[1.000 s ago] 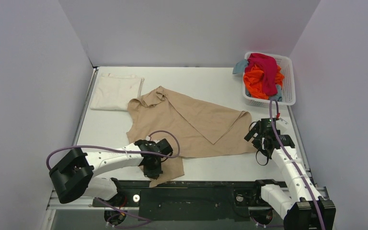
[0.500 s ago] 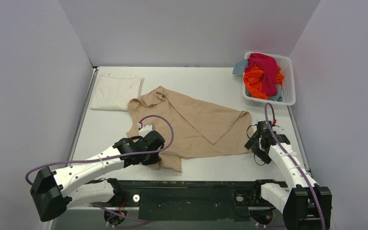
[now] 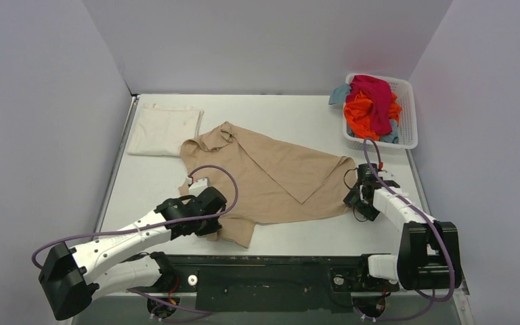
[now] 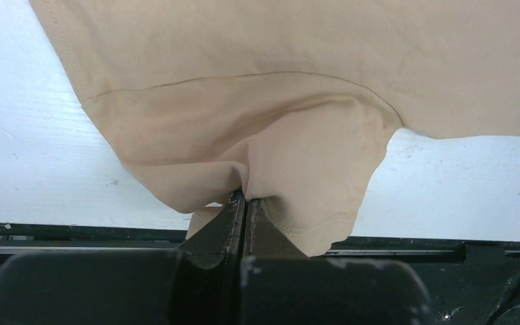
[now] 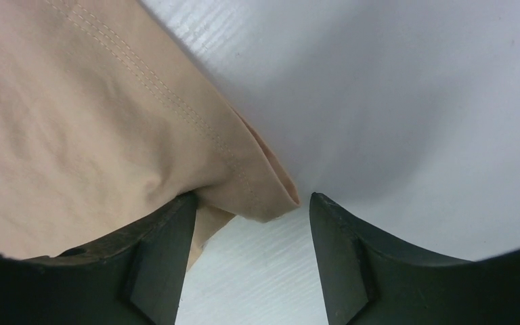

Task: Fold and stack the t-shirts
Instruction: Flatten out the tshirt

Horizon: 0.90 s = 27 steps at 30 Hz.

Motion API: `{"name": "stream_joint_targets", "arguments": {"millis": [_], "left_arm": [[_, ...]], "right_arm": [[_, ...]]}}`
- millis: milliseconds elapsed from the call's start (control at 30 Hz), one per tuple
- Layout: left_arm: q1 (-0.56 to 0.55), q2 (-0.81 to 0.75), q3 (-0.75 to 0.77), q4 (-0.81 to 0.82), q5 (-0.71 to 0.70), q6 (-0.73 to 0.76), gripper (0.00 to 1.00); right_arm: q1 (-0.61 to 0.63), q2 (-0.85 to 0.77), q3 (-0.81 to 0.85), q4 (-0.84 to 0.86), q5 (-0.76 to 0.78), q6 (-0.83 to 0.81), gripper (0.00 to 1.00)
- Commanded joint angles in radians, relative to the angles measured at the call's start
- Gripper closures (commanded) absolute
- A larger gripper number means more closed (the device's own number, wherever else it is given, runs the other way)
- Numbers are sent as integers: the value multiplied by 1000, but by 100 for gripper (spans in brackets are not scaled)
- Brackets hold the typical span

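Note:
A large tan t-shirt (image 3: 271,176) lies spread, partly folded, in the middle of the table. My left gripper (image 3: 211,222) is shut on a bunch of its near-left flap (image 4: 291,169), which the left wrist view shows pinched at the tips of that left gripper (image 4: 246,198). My right gripper (image 3: 353,196) sits at the shirt's right corner. In the right wrist view the right gripper (image 5: 252,198) is open, with the hemmed corner (image 5: 244,183) lying between its fingers. A folded cream-white t-shirt (image 3: 164,130) rests at the far left.
A white mesh basket (image 3: 409,115) at the far right holds magenta (image 3: 374,95), orange (image 3: 360,112) and teal (image 3: 340,93) shirts. Grey walls close in the table on three sides. The dark base rail (image 3: 277,267) runs along the near edge.
My left gripper has pulled the tan flap up from the near edge onto the table. My right gripper has come down at the shirt's right corner, its jaws narrowing.

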Motion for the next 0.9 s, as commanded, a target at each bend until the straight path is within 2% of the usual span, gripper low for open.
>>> {"name": "stream_joint_targets", "arguments": {"millis": [0, 100, 167, 267, 300, 367, 533, 700, 867], "left_arm": [[27, -42, -14, -6, -31, -2, 100], [40, -54, -17, -7, -38, 2, 100], [49, -59, -16, -12, -46, 3, 100], [58, -66, -12, -13, -66, 4, 100], [63, -71, -9, -13, -72, 5, 100], [71, -82, -3, -12, -87, 8, 100], [94, -111, 59, -53, -197, 40, 100], [108, -143, 291, -94, -446, 127, 100], [110, -198, 532, 21, -570, 340, 100]], "right_arm": [[-7, 66, -39, 49, -65, -11, 47], [-6, 70, -36, 56, -76, -19, 53], [-6, 74, -33, 57, -91, -22, 73], [-6, 73, -26, 67, -105, -39, 86], [-7, 71, -24, 70, -104, -47, 93], [-6, 65, -16, 78, -110, -64, 100], [3, -77, 9, 130, -191, -114, 100], [6, -339, 125, 45, -173, -134, 100], [5, -504, 357, -84, -133, -139, 100]]}}
